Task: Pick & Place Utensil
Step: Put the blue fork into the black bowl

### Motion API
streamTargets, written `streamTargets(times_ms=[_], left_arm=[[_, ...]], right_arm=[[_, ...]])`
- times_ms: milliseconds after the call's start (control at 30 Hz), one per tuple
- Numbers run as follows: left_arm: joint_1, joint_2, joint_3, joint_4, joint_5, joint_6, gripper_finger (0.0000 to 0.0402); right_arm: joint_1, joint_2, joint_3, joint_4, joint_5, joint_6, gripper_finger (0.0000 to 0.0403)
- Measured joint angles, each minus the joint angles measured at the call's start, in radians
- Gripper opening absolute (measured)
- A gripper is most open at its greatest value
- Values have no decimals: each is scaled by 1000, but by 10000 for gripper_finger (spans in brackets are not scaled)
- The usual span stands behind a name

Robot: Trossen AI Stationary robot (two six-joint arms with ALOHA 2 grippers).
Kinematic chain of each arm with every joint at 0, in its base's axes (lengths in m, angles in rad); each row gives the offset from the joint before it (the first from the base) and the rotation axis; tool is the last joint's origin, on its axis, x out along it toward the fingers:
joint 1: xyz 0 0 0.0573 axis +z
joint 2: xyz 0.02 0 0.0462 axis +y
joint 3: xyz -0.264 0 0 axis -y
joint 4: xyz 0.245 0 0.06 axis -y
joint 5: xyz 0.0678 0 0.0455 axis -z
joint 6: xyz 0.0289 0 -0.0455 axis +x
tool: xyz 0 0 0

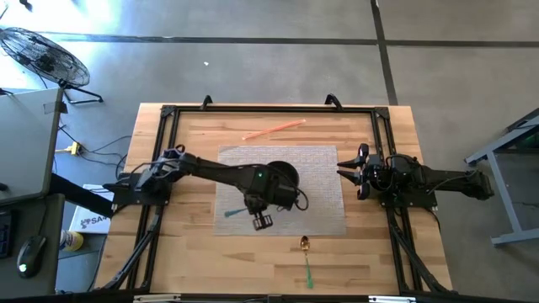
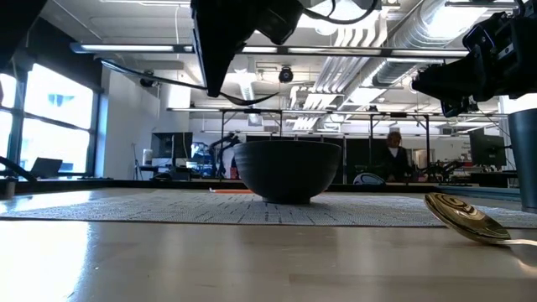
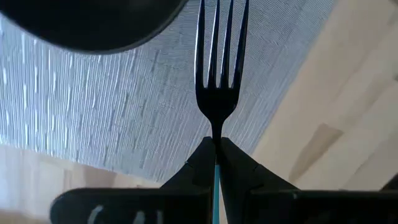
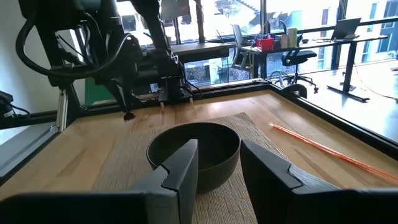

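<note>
On my overhead feed the left arm reached from its base at the table's left edge out across the grey placemat (image 1: 320,164), and its left gripper (image 1: 263,221) hung over the mat's near edge, just in front of the dark bowl (image 1: 274,181). The left wrist camera told me what I needed: the two dark fingers (image 3: 239,168) were pinched together on the fork (image 3: 219,68), clamping its teal handle where it meets the black neck, so the black tines stuck straight out ahead of the fingertips over the mat's weave, with the bowl's dark rim (image 3: 93,25) to the left of the tines. From overhead I could make out the teal handle trailing out to the left of the gripper above the mat. Further right and nearer the front edge, a gold spoon (image 1: 306,257) with a green handle lay on the bare wood, off the mat and apart from the gripper; the low camera showed its bowl (image 2: 461,218) resting on the tabletop. An orange stick (image 1: 274,130) lay on the wood beyond the mat's far edge. At the right side the right gripper (image 1: 352,172) waited beside the mat's right edge, its fingers (image 4: 180,168) spread apart and holding nothing, facing the bowl (image 4: 194,149).
</note>
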Motion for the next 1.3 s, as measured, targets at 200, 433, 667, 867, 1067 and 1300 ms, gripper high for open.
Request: streamTargets(times_ms=[200, 433, 667, 867, 1067, 1300], left_arm=[[77, 0, 0, 0, 18, 124, 3], [189, 0, 1, 67, 27, 242, 3], [270, 11, 11, 103, 62, 363, 3], [310, 19, 44, 120, 110, 413, 3], [339, 19, 90, 158, 130, 466, 3], [336, 56, 89, 182, 164, 506, 3]], right_arm=[[0, 0, 0, 0, 0, 0, 114], [0, 0, 0, 0, 0, 0, 114], [0, 0, 0, 0, 0, 0, 114], [0, 0, 0, 0, 0, 0, 114], [0, 0, 0, 0, 0, 0, 114], [0, 0, 0, 0, 0, 0, 114]])
